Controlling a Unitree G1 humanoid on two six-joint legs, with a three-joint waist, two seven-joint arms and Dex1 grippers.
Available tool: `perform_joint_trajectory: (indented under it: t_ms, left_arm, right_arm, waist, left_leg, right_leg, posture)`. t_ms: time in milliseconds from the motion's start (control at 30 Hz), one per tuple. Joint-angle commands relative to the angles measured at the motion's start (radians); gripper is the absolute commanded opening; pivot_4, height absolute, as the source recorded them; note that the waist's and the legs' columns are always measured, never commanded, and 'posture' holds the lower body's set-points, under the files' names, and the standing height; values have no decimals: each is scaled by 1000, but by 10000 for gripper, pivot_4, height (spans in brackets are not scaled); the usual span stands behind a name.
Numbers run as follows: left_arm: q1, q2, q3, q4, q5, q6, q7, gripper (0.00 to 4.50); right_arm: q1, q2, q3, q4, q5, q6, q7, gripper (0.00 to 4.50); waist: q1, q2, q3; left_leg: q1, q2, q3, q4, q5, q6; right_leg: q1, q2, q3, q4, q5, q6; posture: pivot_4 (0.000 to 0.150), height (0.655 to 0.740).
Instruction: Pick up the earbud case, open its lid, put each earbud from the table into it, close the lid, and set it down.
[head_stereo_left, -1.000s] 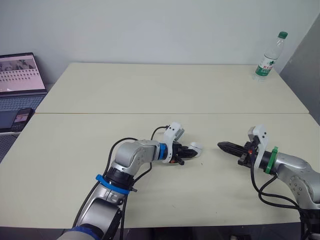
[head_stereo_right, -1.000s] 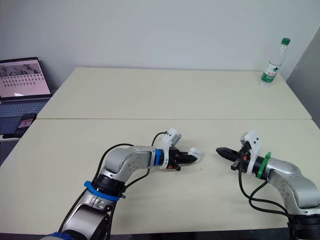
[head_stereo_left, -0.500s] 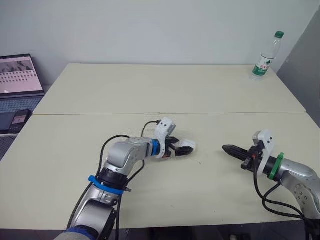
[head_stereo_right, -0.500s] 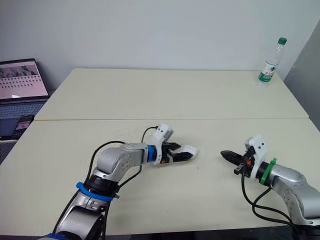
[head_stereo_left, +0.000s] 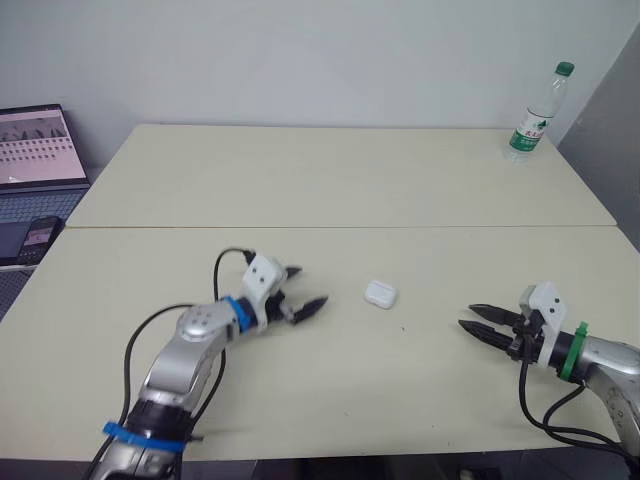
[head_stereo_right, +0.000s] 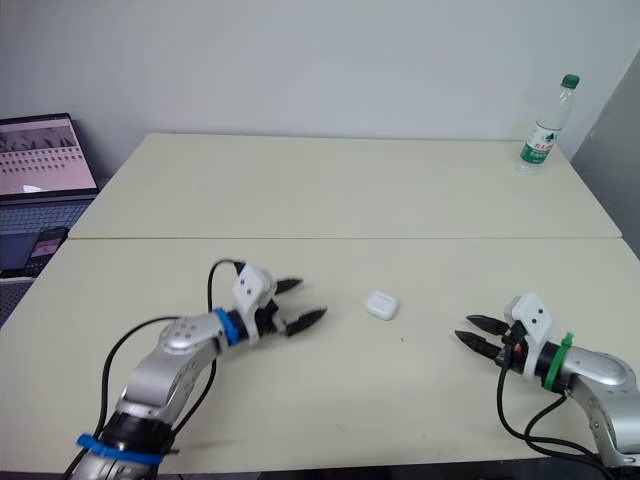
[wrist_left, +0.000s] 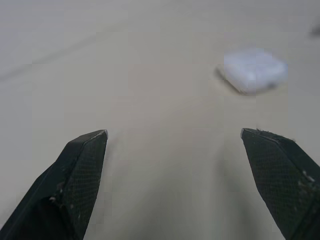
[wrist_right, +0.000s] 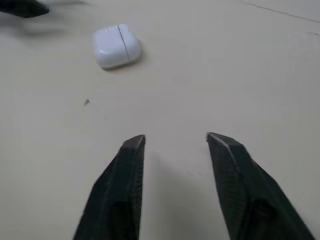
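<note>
The white earbud case (head_stereo_left: 380, 294) lies shut on the table, alone, between my two arms; it also shows as a pale block (wrist_left: 254, 71) in the left wrist view and with its lid seam visible (wrist_right: 116, 46) in the right wrist view. My left gripper (head_stereo_left: 303, 289) stands open a short way to the case's left, holding nothing. My right gripper (head_stereo_left: 475, 324) is open farther off to the case's right, low over the table, with nothing between its fingers (wrist_right: 132, 165).
A plastic water bottle (head_stereo_left: 538, 107) stands at the table's far right corner. A laptop (head_stereo_left: 38, 150) and a phone (head_stereo_left: 38, 235) sit on a lower surface at the left. A seam (head_stereo_left: 340, 227) runs across the cream table (head_stereo_left: 340, 180). A tiny speck (wrist_right: 87, 102) lies near the case.
My left gripper opened, let go of the case and drew back to the left, leaving it on the table. My right gripper went from shut to open and pulled back to the right.
</note>
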Motion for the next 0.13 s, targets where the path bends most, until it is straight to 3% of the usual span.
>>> perform_joint_trajectory:
  t_ms: [33,100,133]
  left_arm:
    - [49,19,45,-83,-47,-49,-56,45000]
    - [71,23,58,-94,-53,-46,-58,45000]
    - [78,27,61,-101,-49,-47,-60,45000]
  right_arm:
    - [16,-21,10,60,-60,-136,47,35074]
    - [23,-19,16,78,-60,-157,68,42731]
    - [26,-15,14,81,-51,-160,76,44310]
  waist:
    - [2,0,0]
    - [5,0,0]
    - [5,0,0]
  left_leg:
    - [1,0,0,0,0,0]
    - [1,0,0,1,0,0]
    - [2,0,0,1,1,0]
  right_leg:
    - [0,0,0,1,0,1]
    - [1,0,0,1,-2,3]
    - [2,0,0,2,-2,3]
  posture:
    - [1500,7362]
    - [1500,7362]
    - [1500,7362]
